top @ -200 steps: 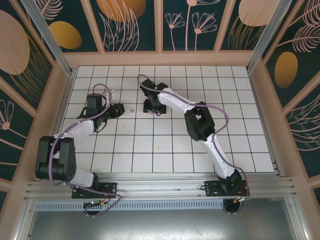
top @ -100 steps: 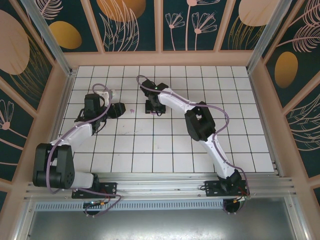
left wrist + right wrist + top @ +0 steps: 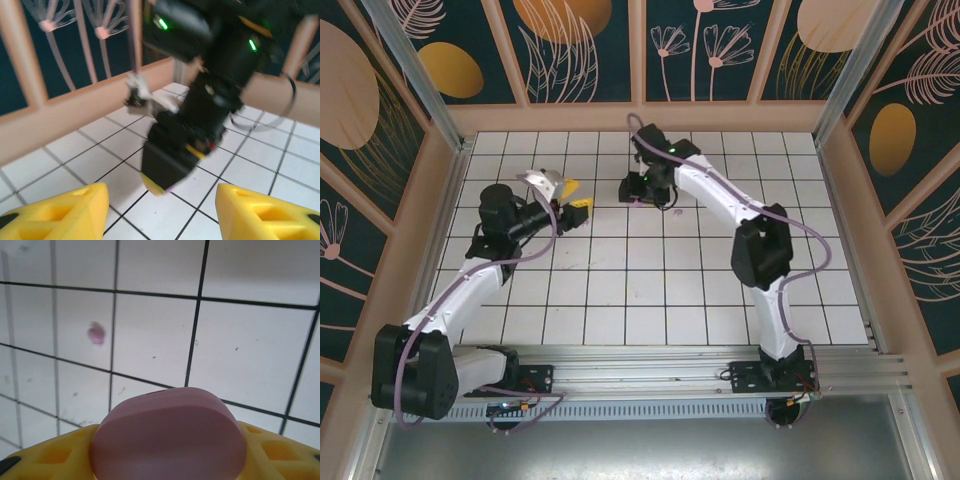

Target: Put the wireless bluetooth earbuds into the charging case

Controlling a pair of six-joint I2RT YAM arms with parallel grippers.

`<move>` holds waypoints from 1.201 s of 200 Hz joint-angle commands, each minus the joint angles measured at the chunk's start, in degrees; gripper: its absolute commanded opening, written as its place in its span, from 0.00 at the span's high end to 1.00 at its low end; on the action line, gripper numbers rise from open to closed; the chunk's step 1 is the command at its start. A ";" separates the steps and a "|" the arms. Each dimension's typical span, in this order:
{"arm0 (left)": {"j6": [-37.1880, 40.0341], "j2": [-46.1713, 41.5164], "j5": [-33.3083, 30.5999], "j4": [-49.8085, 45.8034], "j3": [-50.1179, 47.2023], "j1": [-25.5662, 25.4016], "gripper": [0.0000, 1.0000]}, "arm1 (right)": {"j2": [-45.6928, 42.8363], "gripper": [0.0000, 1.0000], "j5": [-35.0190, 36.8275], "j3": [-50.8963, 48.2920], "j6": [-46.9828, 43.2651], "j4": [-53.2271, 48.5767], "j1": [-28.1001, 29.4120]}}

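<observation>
Right gripper is clamped on the pale purple rounded plastic charging case, with yellow finger pads on either side of it. The case sits low and centre in the right wrist view, and its shell looks closed. The case hangs well above the white tiled table. One small pale purple plastic earbud lies loose on a bare tile, up and left of the case in that view. It is well apart from the right gripper and blurred. Left gripper is spread wide, its yellow fingers well apart with only tile between them. It is aimed at the right gripper. In the left wrist view the right arm's black wrist with green lights is straight ahead. A yellow tip and a sliver of purple show at its lower end. From above, both grippers are over the far half of the table, the left one left of centre and the right one near it to the right, with a gap of tile between them. Wood-framed dark floral wall panels surround the table.
</observation>
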 commanded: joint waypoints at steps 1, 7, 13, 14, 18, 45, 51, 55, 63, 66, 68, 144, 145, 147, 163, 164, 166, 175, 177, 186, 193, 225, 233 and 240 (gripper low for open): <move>8.92 0.24 2.86 1.68 0.73 -2.33 0.40 | -4.65 0.51 -2.69 1.03 -2.07 -4.92 0.37; 9.00 0.06 2.40 3.23 0.06 -2.98 0.40 | -6.16 0.50 -2.87 0.78 -1.98 -4.68 0.45; 9.01 -0.21 1.85 4.88 -0.71 -3.67 0.40 | -7.40 0.51 -3.58 0.32 -1.90 -4.15 0.39; 9.03 -0.28 1.81 5.15 -0.84 -3.80 0.40 | -7.58 0.50 -3.78 0.16 -1.87 -4.05 0.38; 9.03 -0.42 1.56 6.02 -1.25 -4.30 0.40 | -8.38 0.51 -4.31 -0.20 -1.79 -3.68 0.43; 10.88 -1.23 -0.77 7.67 -2.76 -8.03 0.39 | -12.77 0.51 -9.19 -2.70 -0.50 -1.45 0.51; 11.30 -1.15 -1.42 7.53 -2.95 -8.58 0.39 | -13.90 0.51 -10.00 -3.97 -0.24 -0.58 0.62; 11.66 -1.15 -1.69 7.70 -3.18 -8.94 0.39 | -14.62 0.51 -10.45 -4.91 -0.08 0.09 0.69; 11.79 -1.08 -2.15 8.76 -3.95 -9.51 0.39 | -16.18 0.51 -11.18 -7.24 0.31 1.61 0.88; 11.74 -1.09 -2.45 9.63 -4.43 -9.67 0.39 | -16.65 0.51 -11.39 -8.09 0.51 2.19 0.90; 11.72 -1.00 -2.55 10.16 -4.68 -9.75 0.39 | -17.06 0.51 -11.49 -8.63 0.63 2.45 0.90; 9.76 4.86 -4.79 18.38 -5.47 -12.74 0.39 | -23.74 0.51 -13.58 -18.64 3.40 5.05 2.56; 9.80 4.94 -4.86 18.31 -5.41 -12.86 0.39 | -23.71 0.51 -13.62 -18.63 3.41 5.04 2.61; 10.07 5.04 -4.91 18.14 -5.32 -13.01 0.39 | -23.68 0.51 -13.58 -18.63 3.42 5.03 2.71; 11.33 5.76 -5.27 17.25 -4.75 -14.35 0.38 | -24.09 0.51 -13.96 -18.62 3.51 5.16 3.60; 11.46 5.78 -5.28 17.22 -4.66 -14.36 0.38 | -24.06 0.51 -13.99 -18.58 3.51 5.18 3.70; 11.50 5.91 -5.21 17.20 -4.65 -14.49 0.38 | -24.08 0.51 -14.00 -18.55 3.55 5.26 3.71; 11.62 6.16 -5.35 17.20 -4.56 -14.95 0.38 | -24.36 0.51 -14.01 -18.69 3.75 5.52 3.88; 11.60 6.22 -5.36 17.26 -4.56 -15.10 0.38 | -24.37 0.51 -13.99 -18.71 3.77 5.61 3.96; 11.63 6.50 -5.53 17.23 -4.52 -15.36 0.38 | -24.60 0.50 -14.01 -18.96 3.95 5.80 4.00; 11.61 6.74 -5.63 17.28 -4.43 -15.73 0.39 | -24.68 0.51 -14.09 -19.06 4.04 5.77 4.10; 10.74 7.59 -5.45 17.86 -4.50 -15.97 0.44 | -25.21 0.50 -14.27 -19.91 4.30 5.98 4.33; 10.03 7.63 -5.28 18.72 -4.54 -15.97 0.47 | -25.38 0.50 -14.36 -20.07 4.39 5.99 4.34; 9.33 7.60 -5.09 19.75 -4.70 -15.97 0.50 | -25.57 0.50 -14.36 -20.33 4.39 5.94 4.33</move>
